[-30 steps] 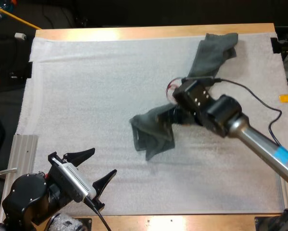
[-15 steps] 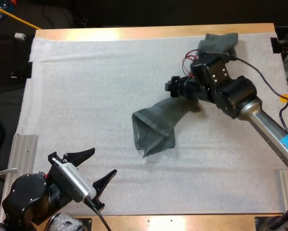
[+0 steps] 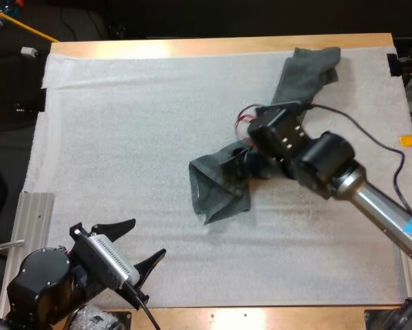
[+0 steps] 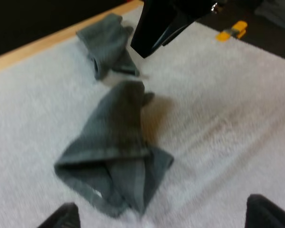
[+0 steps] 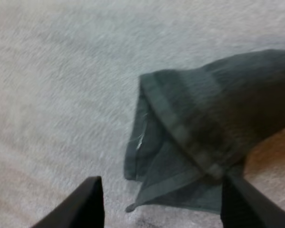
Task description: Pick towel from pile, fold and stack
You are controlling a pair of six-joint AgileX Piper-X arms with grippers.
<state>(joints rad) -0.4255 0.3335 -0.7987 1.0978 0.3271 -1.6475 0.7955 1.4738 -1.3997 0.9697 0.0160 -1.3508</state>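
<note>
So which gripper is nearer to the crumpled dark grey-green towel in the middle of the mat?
Right. The right gripper hangs over the crumpled dark grey-green towel; the left gripper sits apart from it at the near left corner of the white mat.

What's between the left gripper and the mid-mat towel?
Only bare white mat between the left gripper and the towel, clear in the high view.
</note>
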